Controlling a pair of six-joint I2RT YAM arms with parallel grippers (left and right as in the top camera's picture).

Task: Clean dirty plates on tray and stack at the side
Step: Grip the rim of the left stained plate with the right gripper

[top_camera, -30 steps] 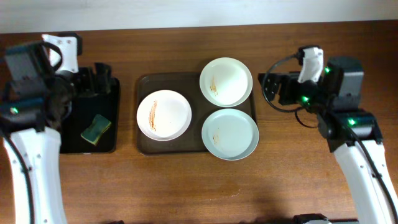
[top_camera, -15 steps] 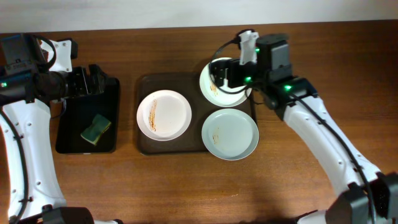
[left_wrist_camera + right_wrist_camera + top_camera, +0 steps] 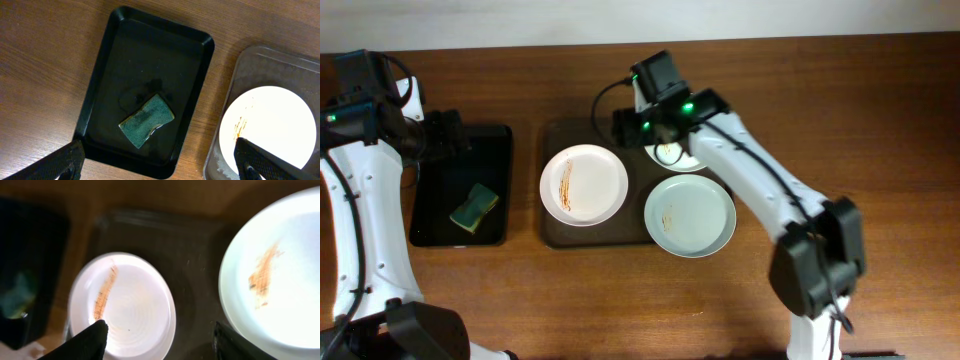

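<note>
Three white plates lie on the dark brown tray (image 3: 556, 135). The left plate (image 3: 583, 184) has an orange-brown streak. The back right plate (image 3: 672, 156) is partly hidden under my right arm. The front right, faintly greenish plate (image 3: 689, 215) overhangs the tray's rim. My right gripper (image 3: 623, 127) is open and empty above the tray's back edge. In the right wrist view it (image 3: 160, 345) hovers between the left plate (image 3: 122, 305) and the back right plate (image 3: 275, 280). My left gripper (image 3: 448, 135) is open and empty above the black tray's far end; it also shows in the left wrist view (image 3: 160, 167).
A glossy black tray (image 3: 495, 150) stands left of the brown tray and holds a green sponge (image 3: 473, 205). The left wrist view shows that sponge (image 3: 146, 120), the black tray (image 3: 192, 60) and the left plate (image 3: 270, 125). Bare wooden table lies around both trays.
My right arm has swung left from the table's right side to above the brown tray's back edge. My left arm has drawn back a little to the left.
</note>
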